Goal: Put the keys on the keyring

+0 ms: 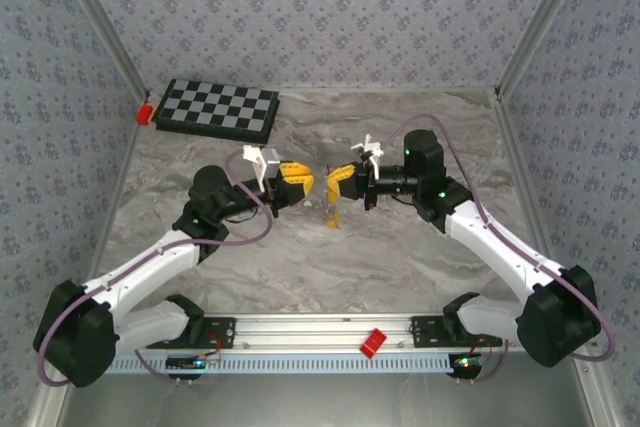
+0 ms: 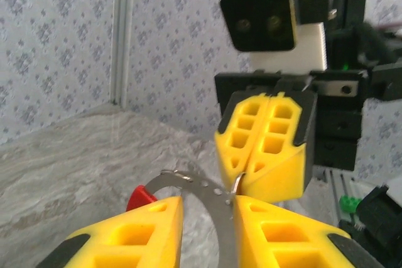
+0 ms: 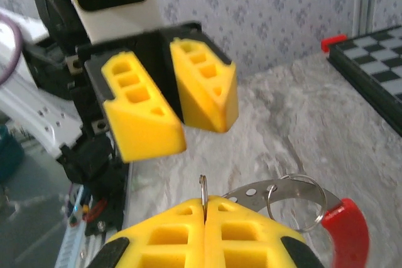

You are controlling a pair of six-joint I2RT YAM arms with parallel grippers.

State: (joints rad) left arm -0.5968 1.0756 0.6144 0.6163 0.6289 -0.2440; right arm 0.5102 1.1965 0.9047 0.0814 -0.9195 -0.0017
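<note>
Over the middle of the table my two grippers meet tip to tip. My right gripper (image 1: 329, 185) (image 3: 204, 204) is shut on the keyring (image 3: 283, 188), pinching its thin metal wire edge-on. The keyring's curved metal arc ends in a red sleeve (image 3: 345, 230). My left gripper (image 1: 305, 185) (image 2: 207, 208) is open. The keyring's arc (image 2: 222, 220) is outside its gap, close to the right gripper. A small yellow-orange key (image 1: 333, 215) shows just under the fingertips; I cannot tell whether it hangs or lies on the table.
A black-and-white checkerboard (image 1: 218, 109) lies at the back left with a red block (image 1: 146, 110) at its corner. Another red block (image 1: 373, 342) sits on the front rail. Patterned walls close in the table on three sides.
</note>
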